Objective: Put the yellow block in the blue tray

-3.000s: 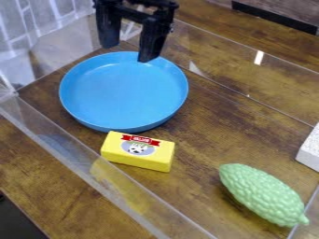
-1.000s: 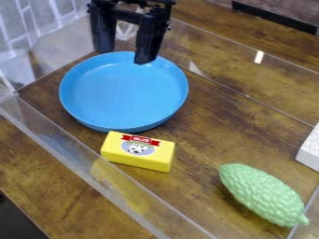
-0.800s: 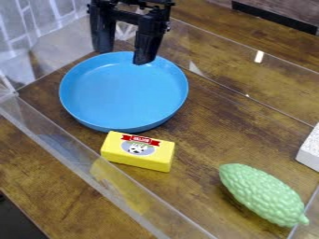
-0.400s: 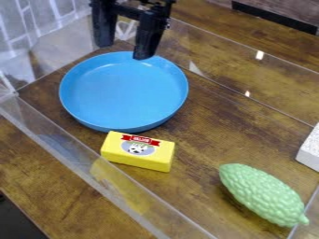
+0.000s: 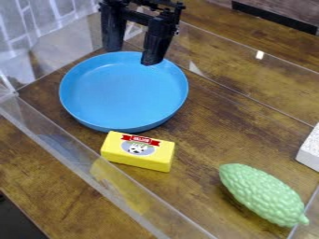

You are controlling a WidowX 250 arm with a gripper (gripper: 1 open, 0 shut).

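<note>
The yellow block point(image 5: 138, 150), with a red and white label on top, lies flat on the wooden table just in front of the blue tray point(image 5: 123, 91). The round blue tray holds nothing. My gripper point(image 5: 133, 50) hangs over the tray's far rim at the top of the camera view, pointing down. Its two dark fingers point(image 5: 155, 43) stand wide apart, open, with nothing between them. It is well away from the block.
A bumpy green oval object point(image 5: 263, 192) lies at the front right. A white object point(image 5: 311, 147) shows at the right edge. A clear wall point(image 5: 50, 140) runs along the table's front left side.
The gripper has shifted slightly to the right over the tray's far rim. The block, the tray and the green object have not moved.
</note>
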